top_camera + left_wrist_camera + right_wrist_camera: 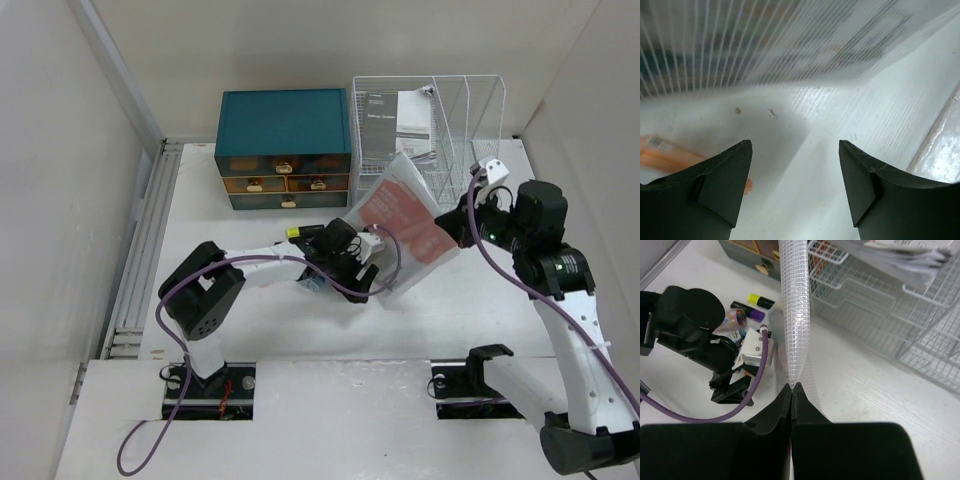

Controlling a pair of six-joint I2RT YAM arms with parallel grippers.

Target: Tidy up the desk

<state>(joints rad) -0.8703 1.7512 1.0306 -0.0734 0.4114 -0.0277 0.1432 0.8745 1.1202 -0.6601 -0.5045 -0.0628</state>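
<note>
Right fingers [767, 412] pressed together on the mesh pouch [405, 215] edge, tilted above the counter [480, 310] near the wire rack [460, 120], left fingers [720, 175] spread by its lower edge: risks slipping from so thin a grip, or snagging the wires.

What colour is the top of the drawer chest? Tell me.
The drawer chest is teal on top; top external view.

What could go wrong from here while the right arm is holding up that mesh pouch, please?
The right pincer pinches the mesh pouch only by a thin edge, so it may slip or swing. The open left pincer sits close by the pouch's lower edge, and the two could tangle. The wire rack stands just behind; the pouch might snag on its rim.
</note>
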